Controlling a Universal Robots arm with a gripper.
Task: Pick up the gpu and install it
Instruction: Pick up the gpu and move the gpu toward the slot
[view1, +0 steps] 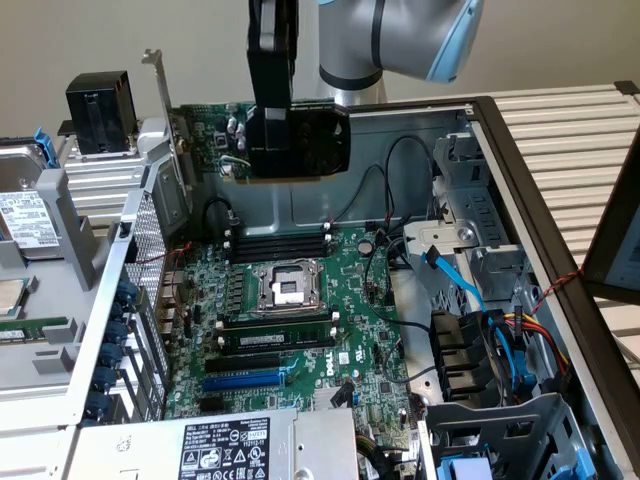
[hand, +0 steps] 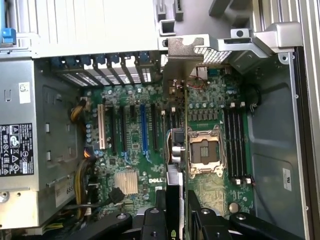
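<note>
I have the gripper (view1: 268, 150) clamped on the gpu (view1: 318, 140), upright in the air over the motherboard (view1: 320, 340). Its bracket faces the case's (view1: 150, 260) slotted rear wall, connector edge down for seating.

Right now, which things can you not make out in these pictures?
- gpu faces: wrist view, the card is edge-on.
- Motherboard strip under the gpu: wrist view, the card covers it.
- Arm: exterior view, cut off by the top edge.
- Motherboard's near edge: exterior view, power supply hides it.

Silver-grey arm (view1: 352, 50), light-blue joint cap (view1: 455, 40), black claw (view1: 268, 140)
</note>
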